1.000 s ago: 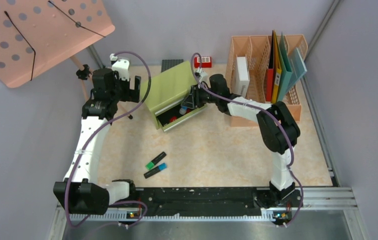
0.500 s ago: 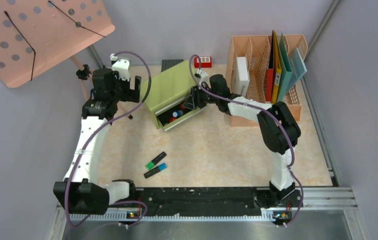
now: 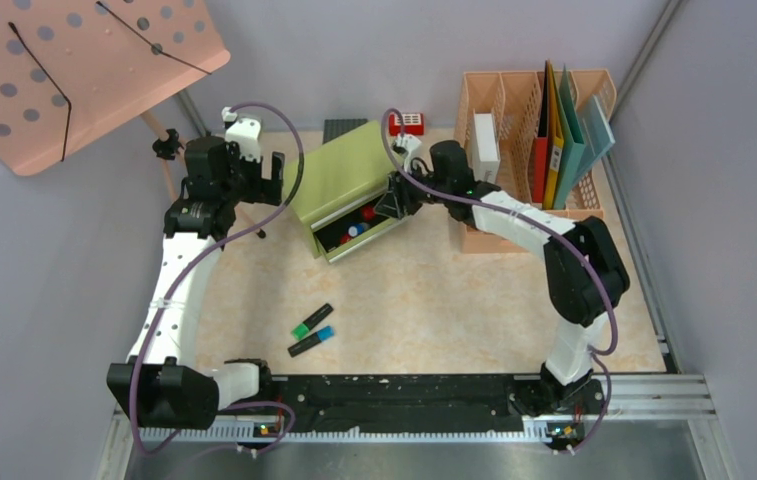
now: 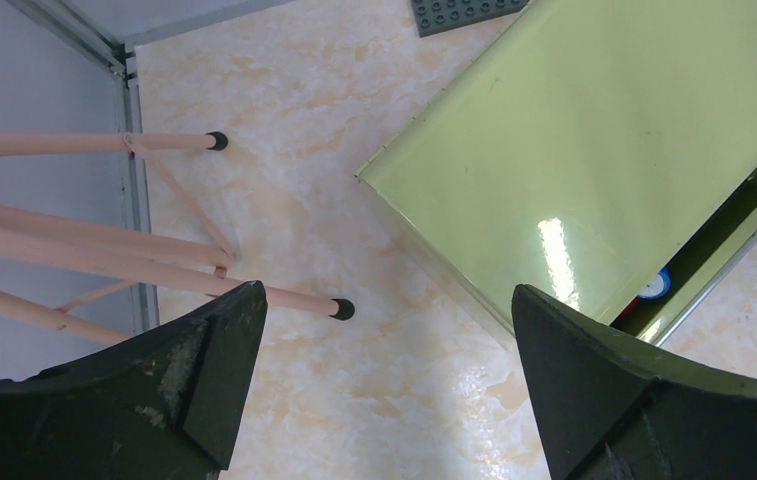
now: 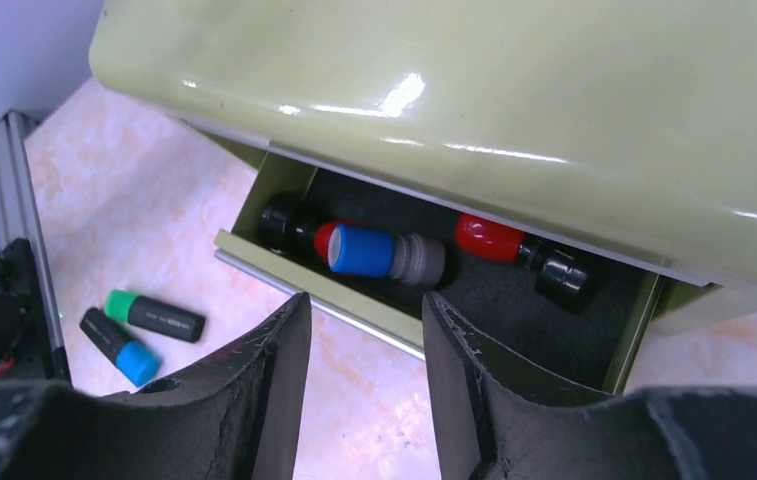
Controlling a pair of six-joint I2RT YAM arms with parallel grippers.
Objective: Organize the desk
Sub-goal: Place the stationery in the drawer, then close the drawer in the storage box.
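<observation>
The desk [image 3: 434,290] lies between the grey walls, behind the front rail. Near its far edge, a little left of the middle, stands the green cabinet [image 3: 339,170], turned at an angle, with its drawer [image 5: 514,300] pulled out. In the drawer lie 3 markers, among them a blue-capped marker [image 5: 364,250] and a red-capped marker [image 5: 489,238].

The right hand [image 5: 364,305] hovers just in front of the drawer, its fingers apart and grasping nothing. The left hand [image 4: 386,300] is released wide and empty, over the desk between the cabinet and the peach stand legs [image 4: 154,255].

Toward the near edge lie a green highlighter [image 3: 312,322] and a blue highlighter [image 3: 311,341], side by side. The file rack [image 3: 514,100] stands in the far right corner.
</observation>
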